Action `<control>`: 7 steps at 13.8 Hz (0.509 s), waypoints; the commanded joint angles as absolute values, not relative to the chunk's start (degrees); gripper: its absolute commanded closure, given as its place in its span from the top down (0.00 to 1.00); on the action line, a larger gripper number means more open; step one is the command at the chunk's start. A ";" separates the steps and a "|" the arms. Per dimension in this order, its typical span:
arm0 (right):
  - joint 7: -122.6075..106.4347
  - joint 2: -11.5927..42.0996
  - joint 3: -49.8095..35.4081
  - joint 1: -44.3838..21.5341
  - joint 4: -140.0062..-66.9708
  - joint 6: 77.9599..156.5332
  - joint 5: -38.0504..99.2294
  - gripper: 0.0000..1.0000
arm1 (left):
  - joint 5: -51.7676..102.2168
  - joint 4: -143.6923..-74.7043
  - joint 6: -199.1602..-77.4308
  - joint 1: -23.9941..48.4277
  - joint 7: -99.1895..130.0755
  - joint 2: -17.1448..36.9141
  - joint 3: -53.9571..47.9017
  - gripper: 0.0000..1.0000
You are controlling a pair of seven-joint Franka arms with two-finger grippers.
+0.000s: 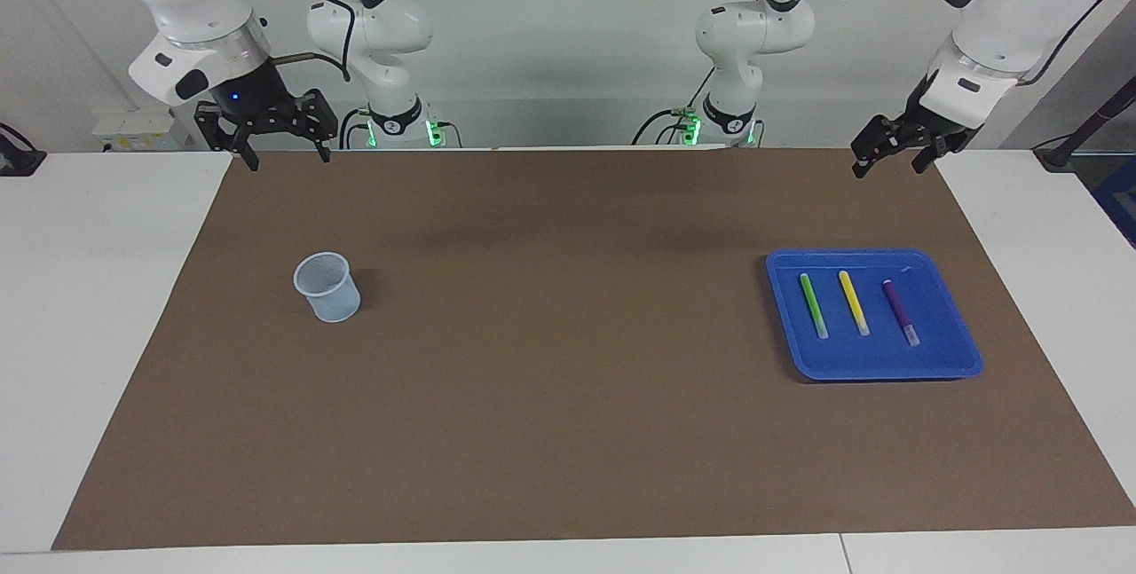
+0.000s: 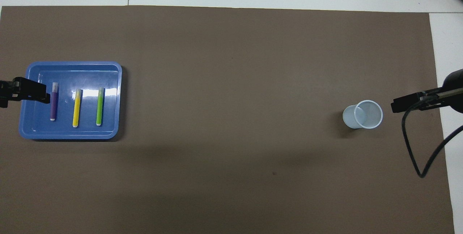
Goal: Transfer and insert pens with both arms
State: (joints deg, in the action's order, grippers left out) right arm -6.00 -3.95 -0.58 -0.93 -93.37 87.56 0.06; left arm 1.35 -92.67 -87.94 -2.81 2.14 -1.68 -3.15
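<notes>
A green pen, a yellow pen and a purple pen lie side by side in a blue tray toward the left arm's end of the table. A pale blue cup stands upright toward the right arm's end. My left gripper is open and empty, raised over the tray's outer edge. My right gripper is open and empty, raised beside the cup.
A brown mat covers the table, with white table surface around it. Two smaller white arms with green-lit bases stand at the robots' edge. A black cable hangs from the right arm.
</notes>
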 commanded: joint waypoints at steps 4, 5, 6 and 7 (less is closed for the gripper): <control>-5.89 -4.48 -0.53 -0.62 -93.60 87.19 1.23 1.00 | 0.97 -96.49 -91.75 -3.60 2.64 -3.51 -3.43 1.00; -5.89 -4.48 -0.61 -0.62 -93.60 87.19 1.23 1.00 | 0.97 -97.90 -92.63 -3.60 2.55 -3.95 -3.43 1.00; -5.89 -4.48 -0.62 -0.62 -93.60 87.19 1.23 1.00 | 0.97 -98.95 -93.33 -3.60 2.55 -4.30 -3.43 1.00; -5.89 -4.48 -0.62 -0.62 -93.60 87.27 1.23 1.00 | 0.97 -99.75 -94.12 -3.60 2.55 -4.39 -3.43 1.00</control>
State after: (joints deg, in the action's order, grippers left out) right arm -6.00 -3.95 -0.58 -0.93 -93.37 87.56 0.06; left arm 1.35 -95.48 -91.28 -3.00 2.19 -1.79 -3.14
